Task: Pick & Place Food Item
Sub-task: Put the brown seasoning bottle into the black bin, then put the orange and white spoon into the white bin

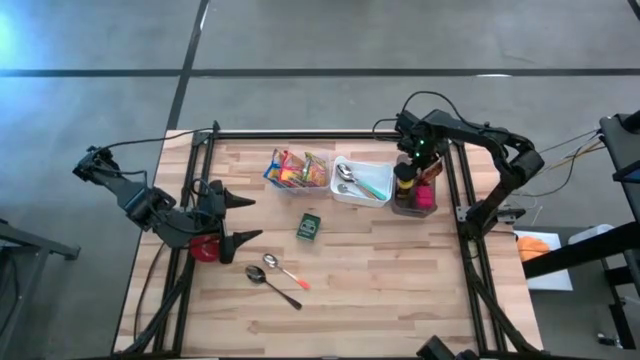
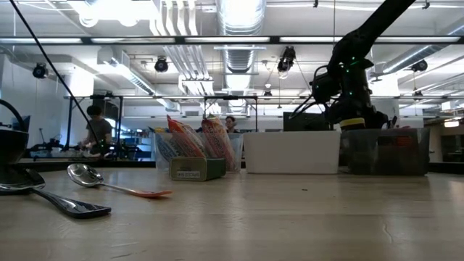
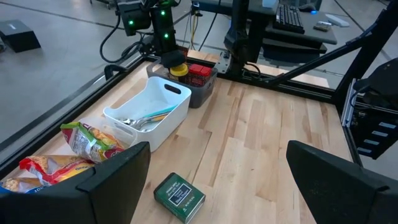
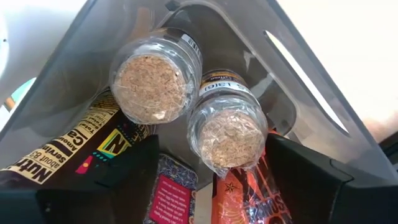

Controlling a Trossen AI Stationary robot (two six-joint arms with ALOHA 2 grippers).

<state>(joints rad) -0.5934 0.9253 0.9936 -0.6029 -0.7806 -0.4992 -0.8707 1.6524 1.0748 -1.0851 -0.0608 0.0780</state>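
My right gripper [image 1: 412, 160] points straight down over the grey bin [image 1: 428, 203] at the table's far right, its fingers open. Below it, the right wrist view shows two clear spice jars [image 4: 155, 78] [image 4: 227, 137] standing in the bin among snack packets [image 4: 59, 155]. A dark bottle with a yellow cap [image 3: 178, 70] stands in the bin right under the gripper; whether a finger touches it I cannot tell. A small green box [image 1: 308, 227] lies flat mid-table. My left gripper [image 1: 252, 220] waits open near the left edge.
A white bin [image 1: 372, 196] with cutlery stands beside the grey bin. Left of it is a clear bin of bright snack bags [image 1: 297, 170]. Two spoons [image 1: 272, 283] lie near the front centre. A red thing [image 1: 205, 247] sits by the left arm.
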